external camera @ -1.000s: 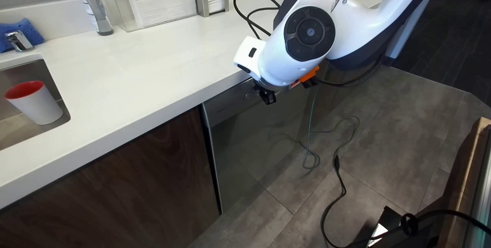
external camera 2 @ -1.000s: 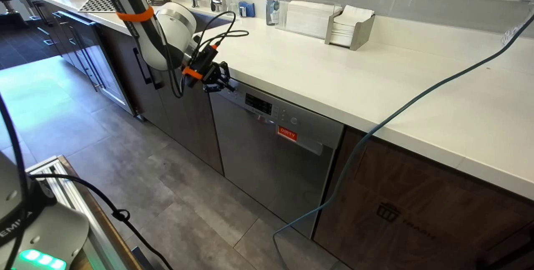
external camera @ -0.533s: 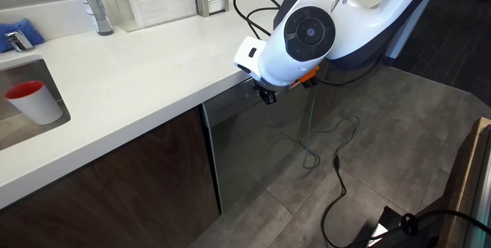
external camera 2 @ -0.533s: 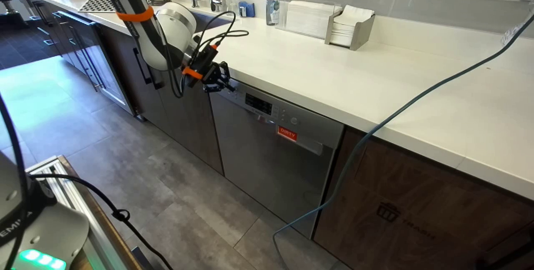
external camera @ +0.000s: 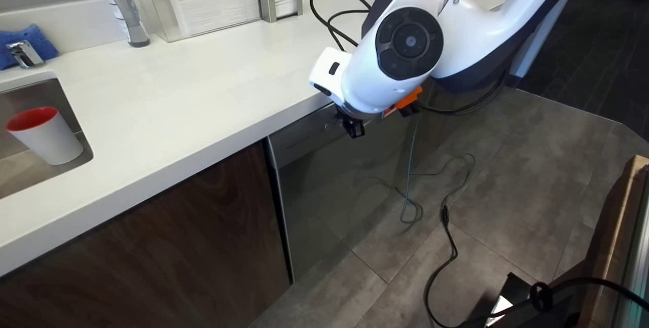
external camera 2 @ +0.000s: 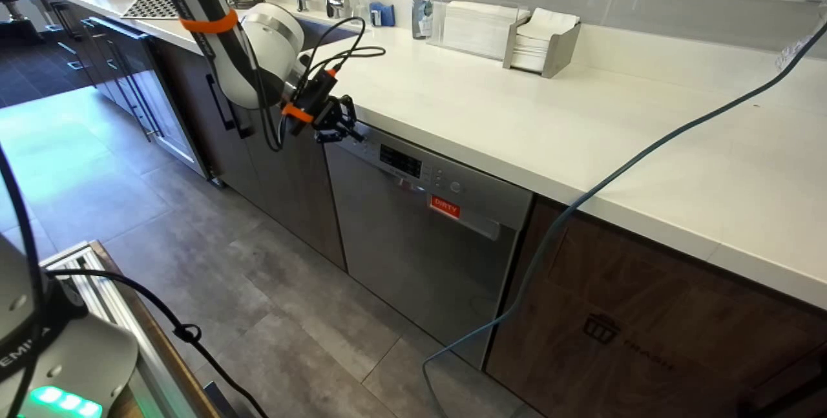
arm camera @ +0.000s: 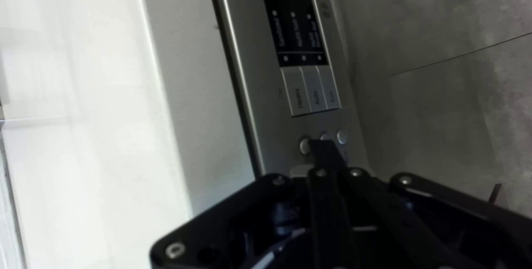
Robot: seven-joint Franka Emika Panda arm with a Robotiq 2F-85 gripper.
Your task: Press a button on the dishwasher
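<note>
The dishwasher has a brushed steel front (external camera 2: 413, 243), also in an exterior view (external camera: 324, 206). Its top strip carries a dark display (external camera 2: 400, 160), shown closer in the wrist view (arm camera: 293, 15), and Heavy, Auto and Eco keys (arm camera: 311, 90). Below these in the wrist view are three round buttons: one at the counter side (arm camera: 304, 146), a middle one partly hidden (arm camera: 325, 136) and an outer one (arm camera: 341, 136). My gripper (arm camera: 326, 150) is shut and empty, fingertips over the counter-side and middle buttons. I cannot tell whether they touch. It also shows in both exterior views (external camera 2: 358, 136) (external camera: 356, 130).
The white countertop (external camera 2: 517, 108) overhangs just above the control strip, close beside my gripper. A red DIRTY tag (external camera 2: 445, 206) is on the dishwasher front. A blue-grey cable (external camera 2: 549, 237) crosses in front of it. Napkin holders (external camera 2: 543, 43) and a soap bottle (external camera 2: 422, 4) stand on the counter.
</note>
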